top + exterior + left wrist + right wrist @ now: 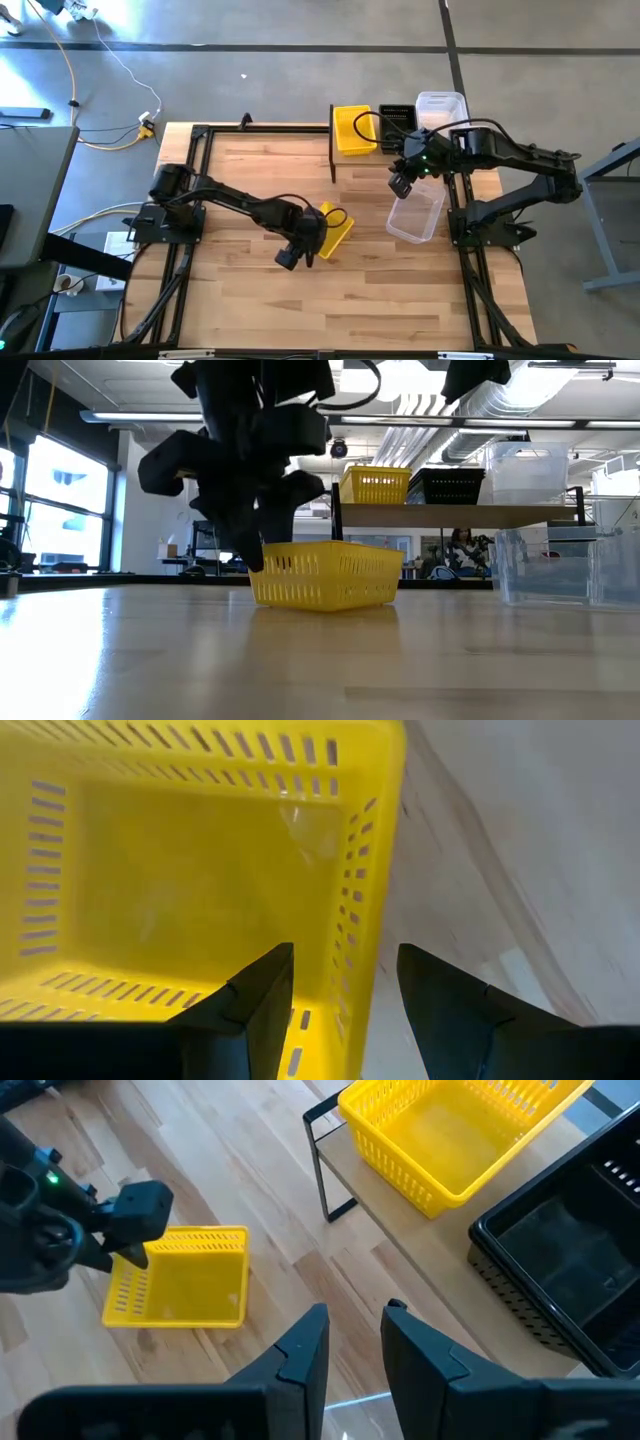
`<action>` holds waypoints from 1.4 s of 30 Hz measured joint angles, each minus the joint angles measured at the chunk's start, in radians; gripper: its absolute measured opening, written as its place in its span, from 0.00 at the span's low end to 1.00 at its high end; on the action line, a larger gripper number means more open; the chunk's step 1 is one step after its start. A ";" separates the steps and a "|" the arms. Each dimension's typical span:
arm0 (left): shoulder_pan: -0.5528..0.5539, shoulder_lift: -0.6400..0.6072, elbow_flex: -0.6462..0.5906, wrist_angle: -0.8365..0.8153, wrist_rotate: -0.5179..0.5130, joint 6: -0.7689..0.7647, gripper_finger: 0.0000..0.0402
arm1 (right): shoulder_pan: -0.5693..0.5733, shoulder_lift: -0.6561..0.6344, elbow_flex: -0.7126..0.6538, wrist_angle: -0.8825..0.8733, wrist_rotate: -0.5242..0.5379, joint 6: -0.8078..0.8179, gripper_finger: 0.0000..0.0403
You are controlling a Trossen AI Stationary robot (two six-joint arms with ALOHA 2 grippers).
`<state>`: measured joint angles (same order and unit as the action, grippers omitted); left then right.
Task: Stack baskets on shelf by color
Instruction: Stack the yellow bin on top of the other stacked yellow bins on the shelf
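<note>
A yellow basket (337, 228) (325, 572) (190, 1278) stands on its base mid-table. My left gripper (312, 240) (345, 952) (258, 545) is open and comes down over one side wall (358, 935), with one finger inside the basket and one outside. My right gripper (403, 184) (355, 1320) is narrowly open and hangs above a clear basket (418, 212) (555, 565) that rests on the table near the right edge. On the shelf (450, 512) (400, 1230) stand a yellow basket (353, 128) (455, 1130), a black one (397, 124) (570, 1250) and a clear one (441, 108).
The shelf's black posts (332, 150) (320, 1165) stand at the table's far side. Black frame rails (195, 190) run along the table's left and right edges. Bare wood lies toward the near edge (340, 300). A person shows far behind the table (463, 548).
</note>
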<state>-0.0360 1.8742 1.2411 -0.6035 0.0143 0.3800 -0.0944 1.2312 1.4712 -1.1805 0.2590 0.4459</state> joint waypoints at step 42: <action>0.071 -0.314 0.184 -0.060 -0.002 -0.325 0.00 | 0.000 0.000 -0.001 -0.008 0.094 0.106 0.20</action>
<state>0.0346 1.5605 1.4254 -0.6635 0.0120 0.0554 -0.0948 1.2308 1.4706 -1.1884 0.3532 0.5518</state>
